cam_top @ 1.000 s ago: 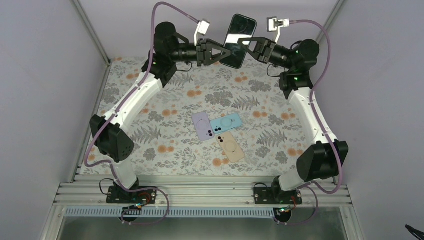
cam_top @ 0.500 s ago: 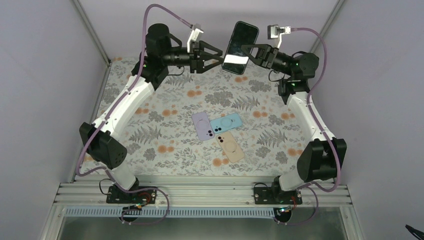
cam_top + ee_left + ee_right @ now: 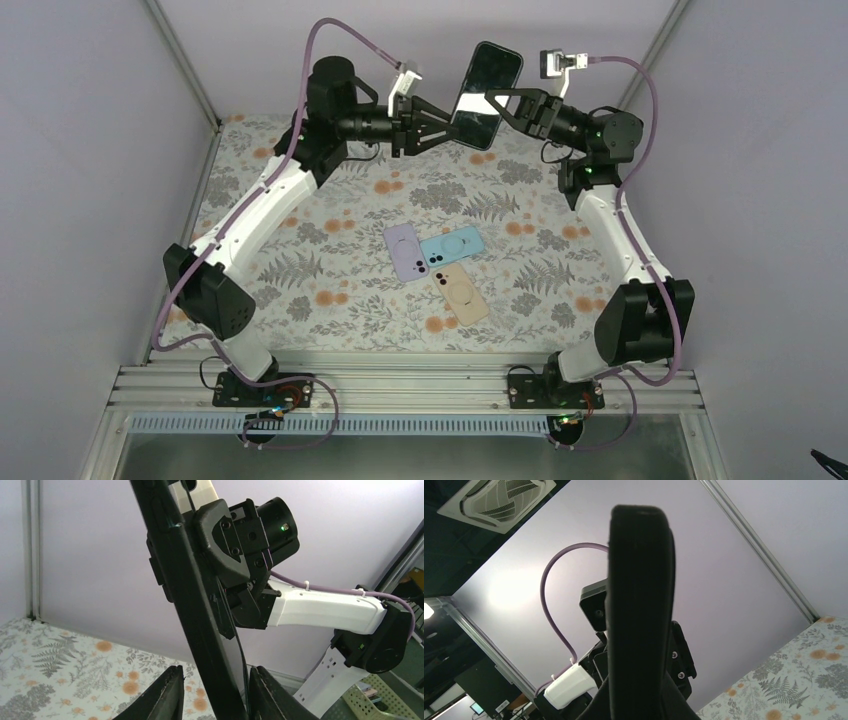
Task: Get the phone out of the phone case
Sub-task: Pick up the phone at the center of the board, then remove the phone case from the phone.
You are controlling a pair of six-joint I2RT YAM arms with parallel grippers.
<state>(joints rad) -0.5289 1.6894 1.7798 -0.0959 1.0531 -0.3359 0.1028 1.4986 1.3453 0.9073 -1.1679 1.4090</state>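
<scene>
Black phone (image 3: 486,95): held aloft over the far end of the surface (image 3: 330,250).
Right jaws: clamped on its edge.
Left jaws: set astride it; it is not gripped.
Advice: one corner is best pinched squarely before peeling.

Glossy black phone (image 3: 485,95), matt pastel cases (image 3: 452,247), floral cloth table cover (image 3: 330,220), metal rail (image 3: 400,385)

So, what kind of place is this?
Probably a lab robot booth: plain lilac walls on metal framing, left arm and right arm bolted to an aluminium rail, floral cloth below.
</scene>
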